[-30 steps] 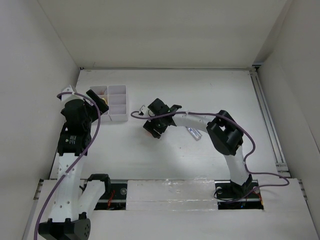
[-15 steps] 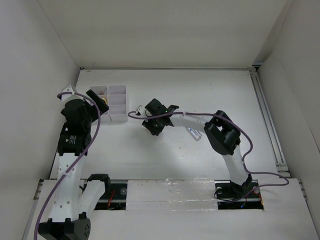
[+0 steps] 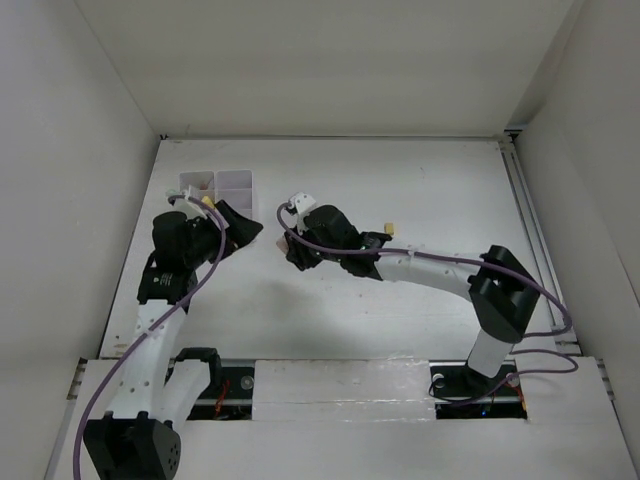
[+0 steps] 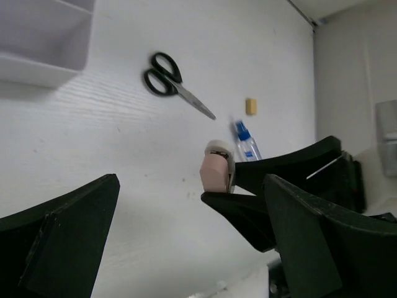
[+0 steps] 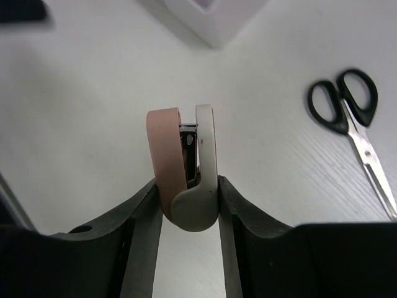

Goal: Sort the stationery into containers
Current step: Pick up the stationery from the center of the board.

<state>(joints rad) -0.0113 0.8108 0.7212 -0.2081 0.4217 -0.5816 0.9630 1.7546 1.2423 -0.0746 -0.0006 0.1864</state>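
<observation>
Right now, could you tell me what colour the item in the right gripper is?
Pink and white item; clearest in the right wrist view.

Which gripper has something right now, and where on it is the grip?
The right gripper pinches the pink-and-white stapler at its rounded end; the left gripper is open, empty.

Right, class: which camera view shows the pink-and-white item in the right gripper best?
Right wrist: the pink-and-white item fills the centre, clamped in the right gripper. Left wrist shows it small, side-on; the top view shows only its pink end.
</observation>
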